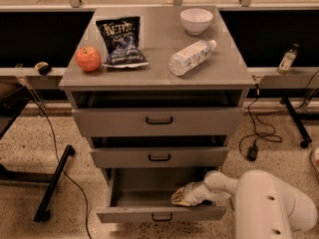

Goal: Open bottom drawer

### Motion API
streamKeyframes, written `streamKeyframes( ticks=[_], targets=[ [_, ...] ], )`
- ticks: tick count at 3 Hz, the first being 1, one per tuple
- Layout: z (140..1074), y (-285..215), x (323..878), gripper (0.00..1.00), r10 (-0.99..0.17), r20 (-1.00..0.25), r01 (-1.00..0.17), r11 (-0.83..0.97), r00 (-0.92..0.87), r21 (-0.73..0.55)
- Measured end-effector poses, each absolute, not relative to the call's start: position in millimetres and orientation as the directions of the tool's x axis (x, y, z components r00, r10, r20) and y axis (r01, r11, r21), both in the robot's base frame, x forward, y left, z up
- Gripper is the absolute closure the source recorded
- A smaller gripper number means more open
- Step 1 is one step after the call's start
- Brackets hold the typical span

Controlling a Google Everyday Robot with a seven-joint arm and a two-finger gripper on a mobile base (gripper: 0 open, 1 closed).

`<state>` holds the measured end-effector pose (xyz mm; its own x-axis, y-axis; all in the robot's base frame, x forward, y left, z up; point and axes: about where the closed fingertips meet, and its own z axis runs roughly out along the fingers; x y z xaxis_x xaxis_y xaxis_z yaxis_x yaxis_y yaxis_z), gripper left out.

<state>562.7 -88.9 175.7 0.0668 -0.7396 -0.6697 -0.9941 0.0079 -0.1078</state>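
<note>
Camera view | bottom drawer pulled out | gripper inside it, right side | grip: cannot tell

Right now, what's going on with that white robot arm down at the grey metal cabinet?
The white robot arm's gripper is inside the slim grey metal bottom drawer, near its right side just behind the front panel. That drawer is pulled well out, its plain interior showing. On the grey cabinet top sit a red apple, a dark chip bag, a white bowl and a clear plastic bottle lying on its side.
</note>
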Motion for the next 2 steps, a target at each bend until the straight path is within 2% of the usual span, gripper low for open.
streamKeyframes(
  ticks=[2],
  targets=[
    [148.0, -55.4, 583.1, 1.0, -0.715, -0.687, -0.992, -0.082, 0.129, -0.1]
  ],
)
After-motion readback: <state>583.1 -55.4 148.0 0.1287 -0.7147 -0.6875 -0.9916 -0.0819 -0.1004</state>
